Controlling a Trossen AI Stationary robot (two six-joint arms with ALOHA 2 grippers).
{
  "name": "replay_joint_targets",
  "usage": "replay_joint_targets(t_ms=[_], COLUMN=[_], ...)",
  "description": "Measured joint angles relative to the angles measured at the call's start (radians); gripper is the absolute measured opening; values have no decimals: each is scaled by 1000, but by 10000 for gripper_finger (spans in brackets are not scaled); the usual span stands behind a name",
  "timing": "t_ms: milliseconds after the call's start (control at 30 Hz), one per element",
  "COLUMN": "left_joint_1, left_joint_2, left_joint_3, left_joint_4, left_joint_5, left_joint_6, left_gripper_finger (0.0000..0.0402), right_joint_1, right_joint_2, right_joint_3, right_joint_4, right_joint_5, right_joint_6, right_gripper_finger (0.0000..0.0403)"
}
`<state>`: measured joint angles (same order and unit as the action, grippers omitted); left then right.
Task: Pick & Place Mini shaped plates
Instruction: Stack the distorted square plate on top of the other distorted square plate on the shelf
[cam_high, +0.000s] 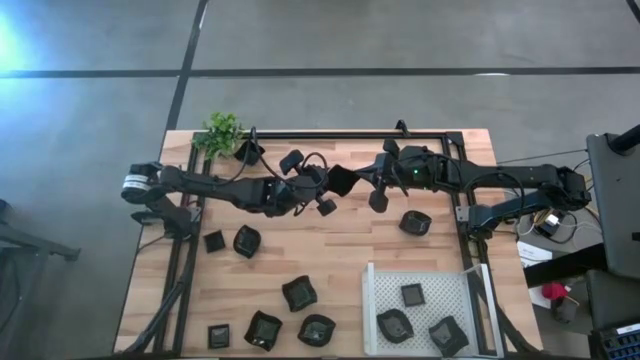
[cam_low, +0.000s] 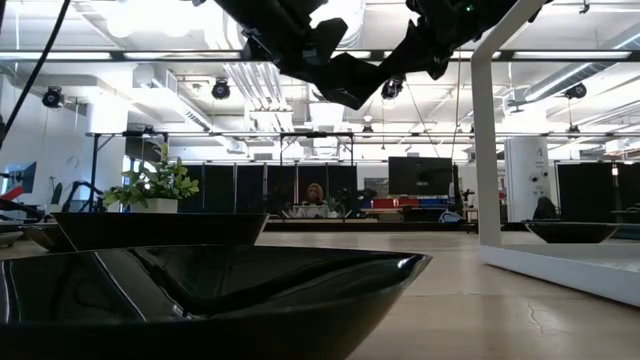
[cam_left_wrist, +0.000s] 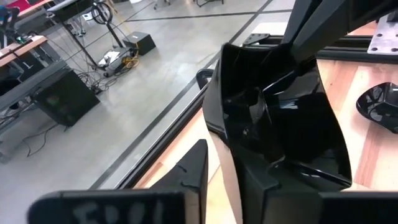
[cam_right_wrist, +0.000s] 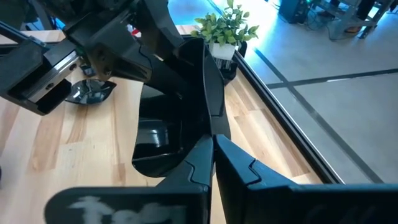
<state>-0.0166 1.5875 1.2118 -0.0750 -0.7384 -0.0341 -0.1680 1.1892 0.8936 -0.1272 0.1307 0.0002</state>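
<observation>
One mini shaped plate (cam_high: 340, 180), black with raised rims, hangs in the air between my two grippers over the far middle of the table. My right gripper (cam_high: 362, 185) reaches it from the right and is shut on it (cam_right_wrist: 213, 138). My left gripper (cam_high: 326, 187) stands at its left side. In the left wrist view the left gripper (cam_left_wrist: 221, 149) shows a gap between its fingers, with the plate (cam_left_wrist: 273, 118) just past the tips. Several other black plates rest on the wood, such as one (cam_high: 247, 240) and another (cam_high: 415, 222). My right gripper pinches the plate's raised rim (cam_right_wrist: 208, 121) between its two fingers, coming level from the table's right; the plate stands on edge, lifted clear of the table. My left gripper has one finger (cam_left_wrist: 261, 180) against the plate's lower edge (cam_left_wrist: 292, 171); whether it really touches I cannot tell.
A white perforated tray (cam_high: 440, 285) at the near right holds three black plates. A small green plant (cam_high: 222, 132) stands at the far left corner with a plate (cam_high: 248, 150) beside it. More plates lie along the near edge (cam_high: 264, 328). Bare wood lies below the grippers.
</observation>
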Motion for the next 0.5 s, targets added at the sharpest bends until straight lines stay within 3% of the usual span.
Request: replay_joint_targets(t_ms=[500], left_joint_1=[-1], left_joint_2=[-3], left_joint_3=[20], left_joint_4=[-17], left_joint_5=[74], left_joint_6=[-32], left_gripper_finger=[116], right_joint_1=[0], right_joint_2=[0], right_joint_3=[0], right_joint_4=[-18], right_joint_5=[21], right_joint_6=[-4], right_gripper_finger=[8])
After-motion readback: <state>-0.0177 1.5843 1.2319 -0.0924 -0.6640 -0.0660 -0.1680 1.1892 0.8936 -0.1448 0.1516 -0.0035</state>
